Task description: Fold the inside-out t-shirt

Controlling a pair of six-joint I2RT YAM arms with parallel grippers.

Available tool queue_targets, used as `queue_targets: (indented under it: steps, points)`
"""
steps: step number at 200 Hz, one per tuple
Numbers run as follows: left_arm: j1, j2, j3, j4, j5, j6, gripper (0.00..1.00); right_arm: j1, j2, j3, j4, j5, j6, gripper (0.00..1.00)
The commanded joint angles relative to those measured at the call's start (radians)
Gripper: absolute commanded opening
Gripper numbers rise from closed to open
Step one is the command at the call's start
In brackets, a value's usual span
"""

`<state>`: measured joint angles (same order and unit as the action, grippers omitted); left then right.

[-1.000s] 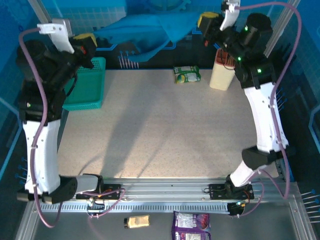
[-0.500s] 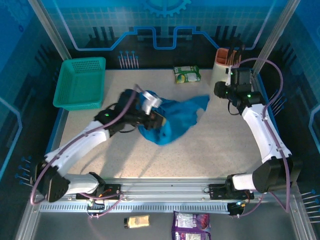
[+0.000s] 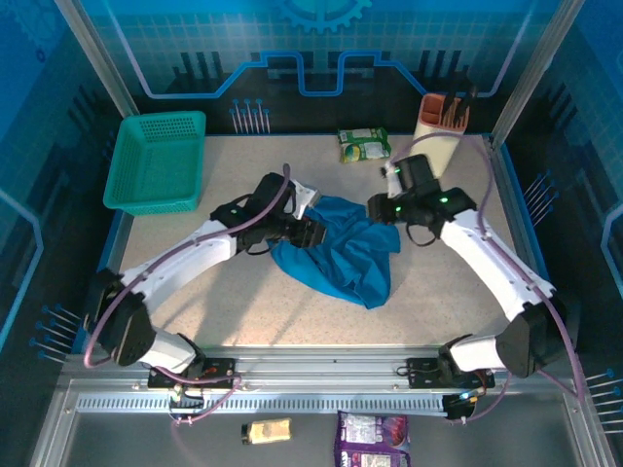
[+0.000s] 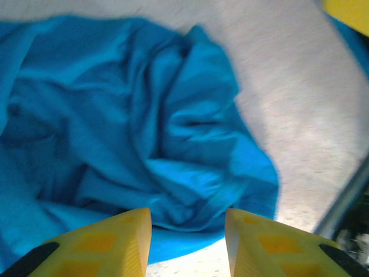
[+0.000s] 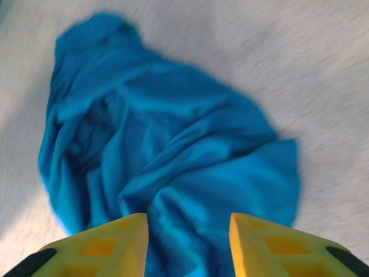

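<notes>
Crumpled blue t-shirt (image 3: 341, 258) heaped in the middle of the table (image 3: 243, 311), long axis running far-left to near-right. Flanked by left gripper (image 4: 187, 231) at its left edge and right gripper (image 5: 188, 231) at its far-right edge, about equally near. Both partly open, probably pinching nothing, bit blurry though.

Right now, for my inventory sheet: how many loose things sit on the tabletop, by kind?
T-shirt: 1
Basket: 1
Snack packet: 1
Cup: 1
Total: 4
</notes>
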<state>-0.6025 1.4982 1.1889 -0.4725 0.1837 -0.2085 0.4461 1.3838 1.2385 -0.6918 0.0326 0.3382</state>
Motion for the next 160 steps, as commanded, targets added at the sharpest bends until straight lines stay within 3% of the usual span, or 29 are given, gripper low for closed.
queue_targets:
  steps: [1, 26, 72, 87, 102, 120, 131, 160]
  points:
    - [0.023, 0.080, 0.011, -0.086, -0.070, -0.081, 0.41, 0.110, 0.055, -0.046, -0.072, -0.032, 0.053, 0.45]
    - [0.038, 0.175, 0.023, -0.097, -0.083, -0.154, 0.43, 0.192, 0.134, -0.095, -0.070, 0.014, 0.096, 0.48]
    - [0.052, 0.247, -0.018, -0.089, -0.234, -0.178, 0.49, 0.206, 0.286, -0.142, -0.026, -0.040, 0.111, 0.51]
    - [0.066, 0.269, -0.033, -0.095, -0.261, -0.169, 0.49, 0.209, 0.323, -0.132, -0.040, -0.018, 0.102, 0.47]
    - [0.084, 0.277, -0.058, -0.082, -0.256, -0.157, 0.38, 0.201, 0.319, -0.122, -0.043, 0.009, 0.099, 0.22]
    - [0.115, 0.257, -0.087, -0.054, -0.246, -0.142, 0.12, 0.161, 0.264, -0.111, -0.028, -0.002, 0.094, 0.01]
    - [0.141, 0.232, -0.091, -0.045, -0.252, -0.133, 0.00, 0.116, 0.222, -0.093, -0.030, -0.022, 0.092, 0.00]
    - [0.215, 0.093, -0.081, -0.028, -0.305, -0.105, 0.00, -0.002, 0.092, -0.053, -0.070, -0.024, 0.078, 0.00]
